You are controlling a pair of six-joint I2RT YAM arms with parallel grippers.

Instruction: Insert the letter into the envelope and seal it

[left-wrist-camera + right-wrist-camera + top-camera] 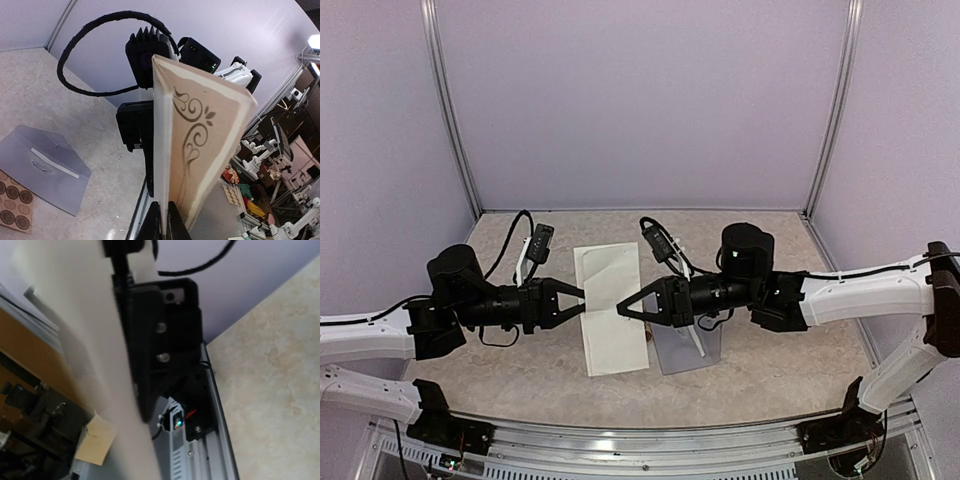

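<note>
The letter point(610, 330) is a white sheet, cream with a brown flourish on its inner face in the left wrist view point(200, 145). It is held up above the table between both arms. My left gripper point(583, 297) is shut on its left edge; the black fingertips point(175, 222) pinch the folded sheet. My right gripper point(620, 311) is closed in front of its middle; in the right wrist view the letter point(75, 340) is a blurred white band and my own fingers do not show. The grey-lavender envelope point(688, 348) lies flat under the right arm, flap open point(45, 167).
A tan sheet of round brown stickers point(12, 202) lies next to the envelope, and only its edge shows in the top view point(649, 347). Lavender walls enclose the beige table on three sides. A metal rail point(650, 445) runs along the near edge.
</note>
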